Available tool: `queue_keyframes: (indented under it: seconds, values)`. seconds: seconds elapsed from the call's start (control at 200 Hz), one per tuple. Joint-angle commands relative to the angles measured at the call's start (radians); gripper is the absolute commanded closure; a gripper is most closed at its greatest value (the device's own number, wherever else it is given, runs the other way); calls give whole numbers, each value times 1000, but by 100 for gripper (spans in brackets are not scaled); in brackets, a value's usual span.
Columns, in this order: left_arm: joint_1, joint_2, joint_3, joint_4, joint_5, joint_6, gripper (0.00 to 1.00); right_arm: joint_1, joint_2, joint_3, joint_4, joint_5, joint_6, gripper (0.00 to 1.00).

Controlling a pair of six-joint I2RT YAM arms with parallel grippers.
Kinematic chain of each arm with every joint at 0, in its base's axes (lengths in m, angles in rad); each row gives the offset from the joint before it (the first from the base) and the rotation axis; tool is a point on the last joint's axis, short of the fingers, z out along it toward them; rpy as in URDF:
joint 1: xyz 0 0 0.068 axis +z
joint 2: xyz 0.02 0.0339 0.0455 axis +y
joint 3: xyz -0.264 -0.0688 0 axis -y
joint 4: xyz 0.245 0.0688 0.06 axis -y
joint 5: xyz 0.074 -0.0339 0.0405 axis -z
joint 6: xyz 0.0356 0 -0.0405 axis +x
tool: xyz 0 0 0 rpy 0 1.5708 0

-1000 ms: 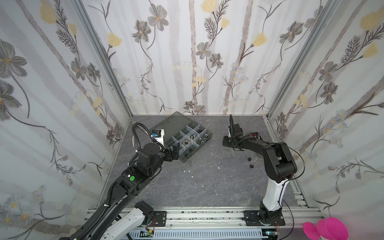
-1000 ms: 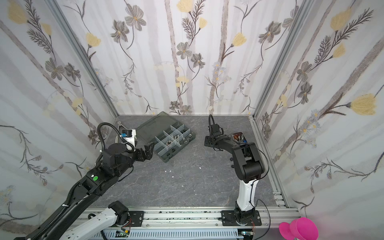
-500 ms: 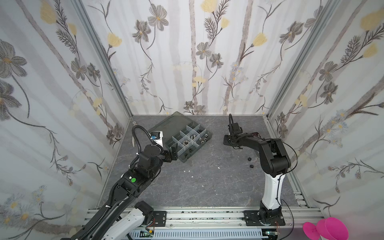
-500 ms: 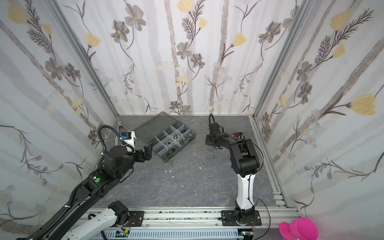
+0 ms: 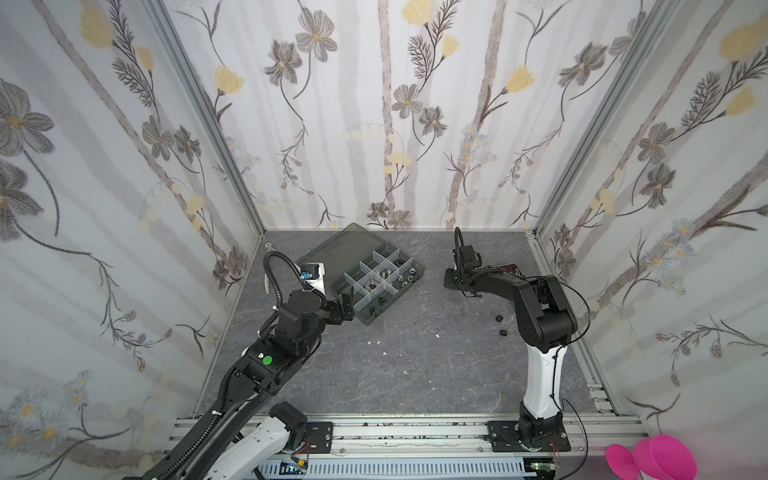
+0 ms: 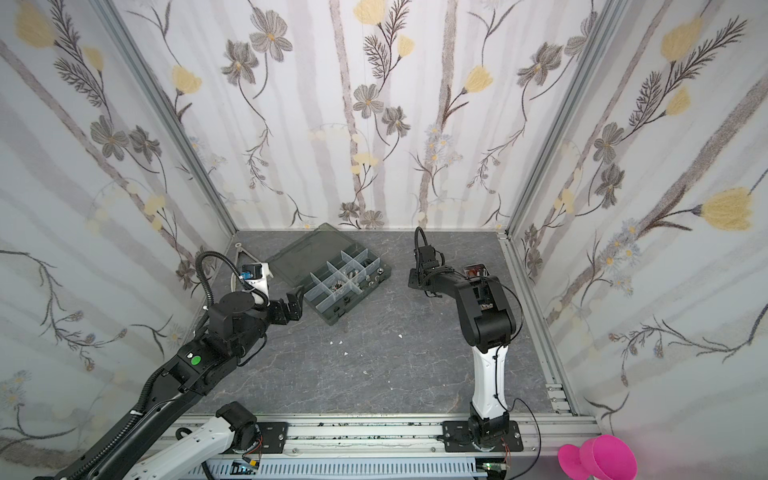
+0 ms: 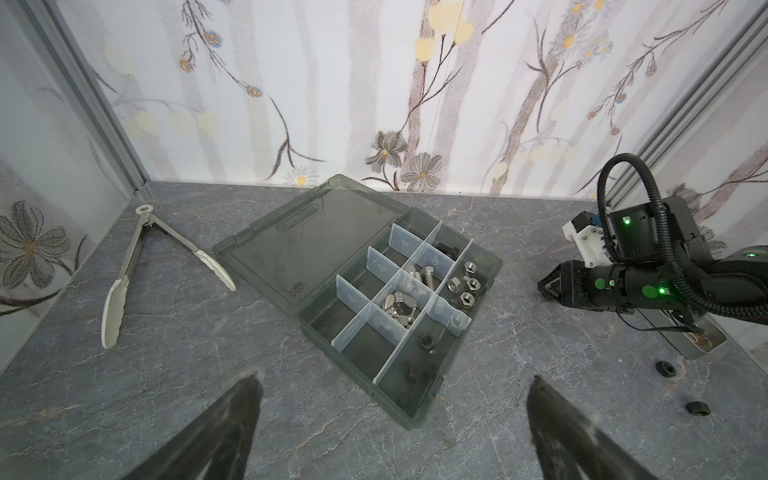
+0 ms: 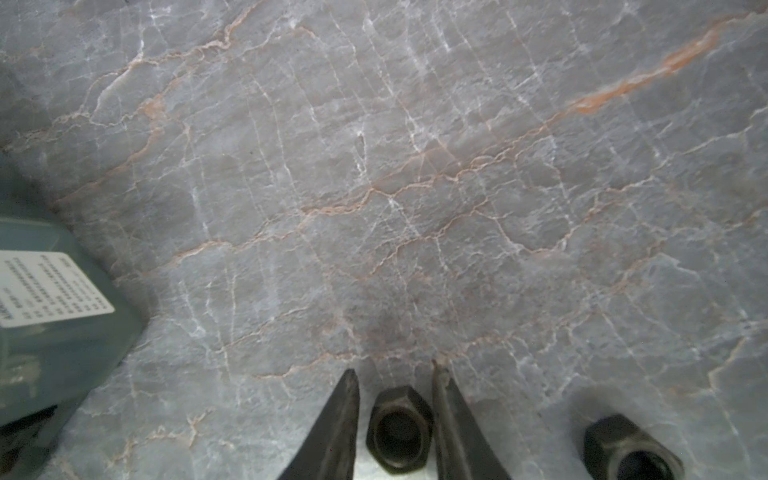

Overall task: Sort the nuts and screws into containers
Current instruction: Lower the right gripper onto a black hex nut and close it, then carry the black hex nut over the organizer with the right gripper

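My right gripper [image 8: 394, 370] is low on the table right of the box, also seen in both top views [image 5: 449, 281] [image 6: 412, 281]. It is part open around a black nut [image 8: 399, 428] that lies flat on the stone; one finger touches it and the other is a hair off. A second black nut [image 8: 631, 453] lies beside it. My left gripper [image 7: 395, 386] is wide open and empty, just short of the organizer box's [image 7: 353, 374] near corner [image 5: 347, 301]. Its containers hold silver screws [image 7: 428, 276], silver nuts [image 7: 467, 286] and black nuts [image 7: 426, 340].
Two more black nuts [image 5: 500, 318] [image 5: 503, 332] lie loose beside the right arm. Metal tongs [image 7: 124, 286] lie by the left wall. A narrow metal tray [image 7: 698, 345] sits under the right arm. A dark box corner with a white label [image 8: 54, 286] is close to the right gripper.
The right arm's elbow has shifted a little to the left while its gripper stays at the same spot on the table. The left arm has barely moved.
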Motion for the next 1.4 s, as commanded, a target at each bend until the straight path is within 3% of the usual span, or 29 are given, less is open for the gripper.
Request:
queue_keyframes:
  seconds: [0.0,0.315,0.615,0.994,1.394]
  values:
    - [2,-4,-3,37,-10,3,0,6,13,-1,-67,-7,11,71]
    - [1,-10,-5,35,-10,4,0,14,11,-2,-86,11,11,69]
    - [2,-12,-9,35,-12,6,0,28,9,-5,-89,29,17,84]
    - [3,-15,-9,35,-19,8,0,52,-74,-24,-92,29,18,90]
    - [4,-11,-15,35,-39,12,0,191,-195,-65,-9,-71,71,90]
